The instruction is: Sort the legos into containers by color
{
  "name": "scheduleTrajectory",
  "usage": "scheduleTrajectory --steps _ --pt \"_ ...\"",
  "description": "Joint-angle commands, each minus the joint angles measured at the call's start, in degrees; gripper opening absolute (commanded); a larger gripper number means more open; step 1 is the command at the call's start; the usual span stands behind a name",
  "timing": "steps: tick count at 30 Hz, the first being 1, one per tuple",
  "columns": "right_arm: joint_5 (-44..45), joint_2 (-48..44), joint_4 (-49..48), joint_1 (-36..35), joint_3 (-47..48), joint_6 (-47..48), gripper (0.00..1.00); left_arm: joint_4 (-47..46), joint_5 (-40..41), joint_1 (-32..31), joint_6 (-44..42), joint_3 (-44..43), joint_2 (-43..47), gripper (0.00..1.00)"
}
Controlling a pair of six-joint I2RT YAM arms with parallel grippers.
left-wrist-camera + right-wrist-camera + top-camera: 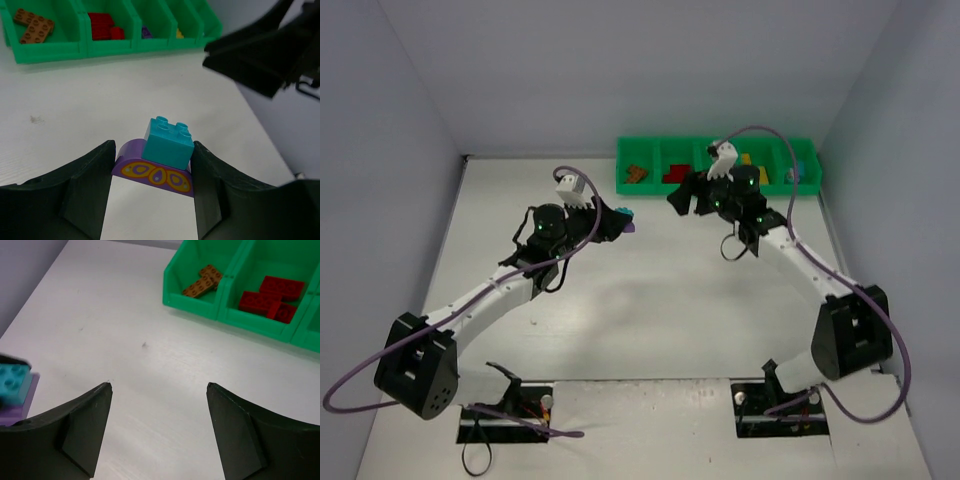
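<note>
Across the enclosure floor lies a white table (pixel 650 300). Against its far edge, right of centre, stands a long green tray (pixel 621 165) of five open compartments in a row.

Left arm (pixel 480 300): extended toward mid-table, wrist short of the tray's left end. Right arm (pixel 815 265): reaching inward, wrist just before the tray's front wall.

Left gripper (pixel 152 150): fingers closed to a narrow span and pressing on both ends of a stacked pair of bricks. The pair is lifted off the table.

Right gripper (pixel 159 387): fingers spread wide with only bare table between them. It faces the two leftmost compartments.

Bricks, as found:
- Purple arched brick (pixel 155 175), with a yellow pattern on its face, is held in the left gripper as the lower piece.
- Light blue brick (pixel 169 141) is seated on top of the purple one, toward its right end.
- Brown bricks (pixel 34 26) lie in the leftmost compartment.
- Red bricks (pixel 102 25) lie in the second compartment.
- A purple piece (pixel 145 32) lies in the third, partly hidden by the wall.
- A yellow piece (pixel 179 34) lies in the fourth, likewise partly hidden.
</note>
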State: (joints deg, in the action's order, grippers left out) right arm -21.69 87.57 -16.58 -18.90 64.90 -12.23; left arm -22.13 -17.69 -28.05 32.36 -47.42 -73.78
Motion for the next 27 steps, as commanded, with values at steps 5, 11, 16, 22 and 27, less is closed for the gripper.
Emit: scheduleTrajectory --steps 5,11,16,22,27 --pt "-5.5 -9.6 -9.6 -6.6 -7.7 -0.5 0.73 -15.2 4.1 -0.4 18.5 -4.7 -1.8 0.16" --pt "-6.9 -10.6 -12.9 -9.7 -8.0 -1.4 0.73 -17.2 7.6 -1.2 23.3 -6.0 -2.6 0.16" --pt "-5.6 -10.5 -15.6 -10.8 -7.2 -2.0 0.75 -18.7 10.1 -1.8 27.0 -5.4 -2.6 0.16" --pt "-5.8 -9.3 -18.1 -12.0 -5.6 -2.8 0.75 -19.2 13.4 -3.5 27.9 -5.0 -2.5 0.16" --pt "-5.4 -8.9 -18.8 -13.0 -4.6 -3.2 0.75 -19.4 15.1 -4.1 27.7 -5.1 -2.8 0.17"
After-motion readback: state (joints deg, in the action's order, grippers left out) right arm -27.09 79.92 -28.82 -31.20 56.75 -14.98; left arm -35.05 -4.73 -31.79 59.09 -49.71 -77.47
